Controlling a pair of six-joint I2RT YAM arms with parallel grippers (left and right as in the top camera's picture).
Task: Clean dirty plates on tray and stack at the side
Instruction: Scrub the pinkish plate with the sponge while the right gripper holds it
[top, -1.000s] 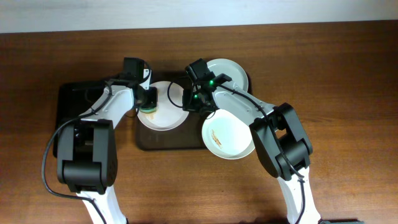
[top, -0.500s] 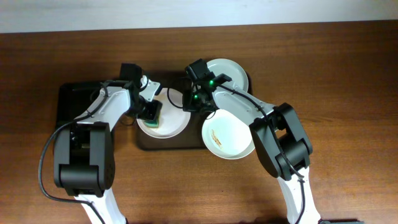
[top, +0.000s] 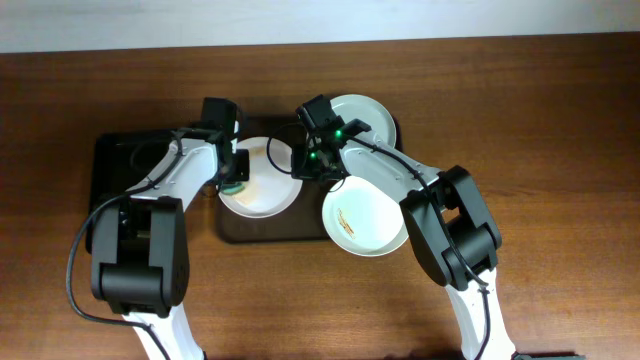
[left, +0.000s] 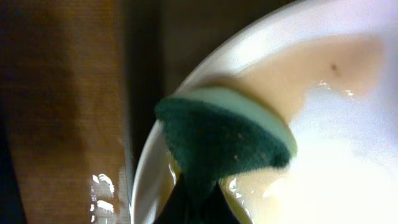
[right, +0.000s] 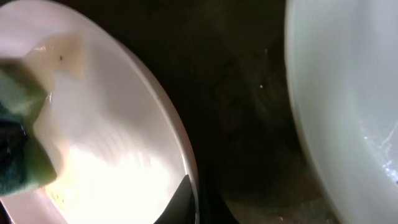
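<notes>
Three white plates lie on the dark-brown tray (top: 258, 230). My left gripper (top: 232, 184) is shut on a green sponge (left: 224, 134) and presses it on the left part of the left plate (top: 265, 188), where a wet pale-brown film (left: 292, 74) is smeared. My right gripper (top: 306, 167) is shut on that plate's right rim (right: 186, 162), one finger inside the rim. A second plate (top: 368, 115) sits at the tray's back right. A third plate (top: 368, 220) with an orange-brown smear lies front right, overhanging the tray's edge.
A smaller black tray (top: 108, 165) sits left of the brown tray, under my left arm. Brown tabletop (top: 560, 150) surrounds both trays. In the right wrist view the back plate's rim (right: 348, 93) lies close to the held plate, with dark tray between them.
My left gripper has rubbed the sponge over the plate, first toward the front and centre, then back to the plate's left edge. The right gripper has kept its hold on the rim.
</notes>
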